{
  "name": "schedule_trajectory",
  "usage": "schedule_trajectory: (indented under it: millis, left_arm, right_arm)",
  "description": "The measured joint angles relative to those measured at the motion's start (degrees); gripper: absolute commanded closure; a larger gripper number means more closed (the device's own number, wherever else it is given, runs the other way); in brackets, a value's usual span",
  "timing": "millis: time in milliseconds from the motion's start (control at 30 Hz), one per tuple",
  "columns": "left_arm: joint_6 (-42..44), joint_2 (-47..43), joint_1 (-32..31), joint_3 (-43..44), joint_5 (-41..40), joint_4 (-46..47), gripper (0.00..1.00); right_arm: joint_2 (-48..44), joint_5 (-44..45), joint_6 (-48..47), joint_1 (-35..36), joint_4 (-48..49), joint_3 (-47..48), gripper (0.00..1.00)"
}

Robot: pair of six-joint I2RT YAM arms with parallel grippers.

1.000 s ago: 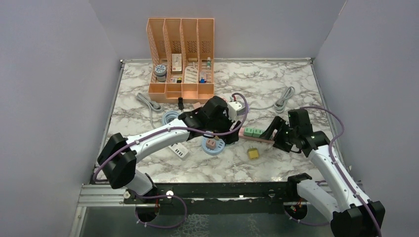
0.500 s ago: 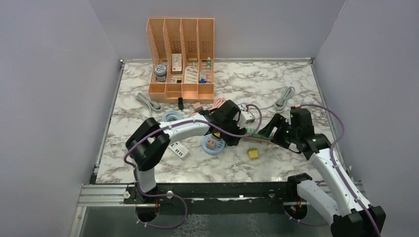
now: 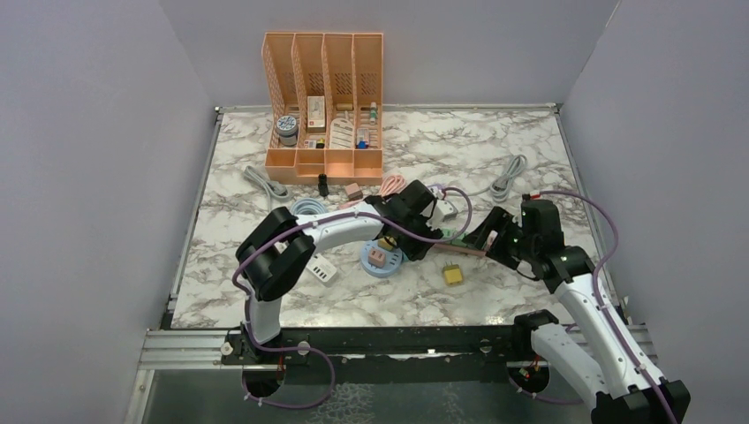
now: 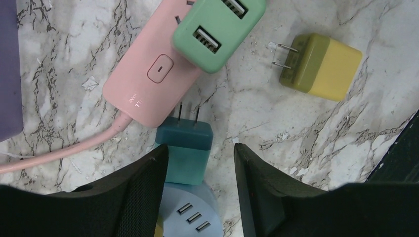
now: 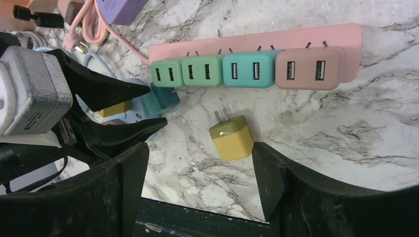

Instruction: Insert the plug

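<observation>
Left tool [image 4: 201, 148] is sitting low over the teal plug [image 4: 184, 148], fingers straddling its body. One finger [image 4: 143, 187] is touching the plug's side and the other is standing just clear, so we are logging the tool as released, not yet clamping. We are taking this plug as the one to insert, since the tool is framing it.

The plug is lying flat, its rear partly over a blue round charger [image 4: 190, 217]. Its two prongs are pointing at the near end of the pink power strip [image 4: 148, 94], just beside the switch. We are judging that the flat lie is why the fingers are coming at its sides. The sockets are facing up, so it needs lifting and turning prongs-down.

A green adapter [image 4: 217, 29] is sitting on the strip close behind the switch, with more adapters in a row past it. We cannot tell where a free socket is.

Right tool [image 5: 200, 145] is hanging spread wide over the bench [image 3: 459, 141], grasping nothing. A yellow plug [image 5: 231, 138] is lying loose on the marble under its gap, and the strip is lying beyond its fingertips. We are guessing it is standing by to steady the strip when the push comes, because the strip is lying unfastened and could slide.
</observation>
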Motion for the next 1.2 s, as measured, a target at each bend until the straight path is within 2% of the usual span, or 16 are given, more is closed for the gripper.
schedule_trajectory:
  millis: [633,733,900,1067,1200]
  left_arm:
    - [-0.3,4.5,-2.1,1.6,-11.6,-2.6,0.36]
    - [-0.6,4.5,-2.1,1.6,-11.7,-2.6,0.43]
    - [-0.9,4.4,-2.1,1.3,-11.6,-2.4,0.62]
    - [-1.0,3.3,-2.7,0.8,-11.4,-2.9,0.64]
    - [-1.4,-1.1,-3.8,0.6,-9.4,-3.5,0.64]
  right_arm:
    - [-1.6,-0.7,0.0,0.0,0.0,-2.2,0.22]
    - [-2.2,-0.7,0.1,0.0,0.0,-2.2,0.22]
    - [-3.8,-0.8,0.7,0.0,-0.4,-2.2,0.22]
    - [-4.9,-2.6,1.0,0.0,-0.4,-2.2,0.22]
    - [-5.1,-6.1,1.0,0.0,-0.3,-2.2,0.22]
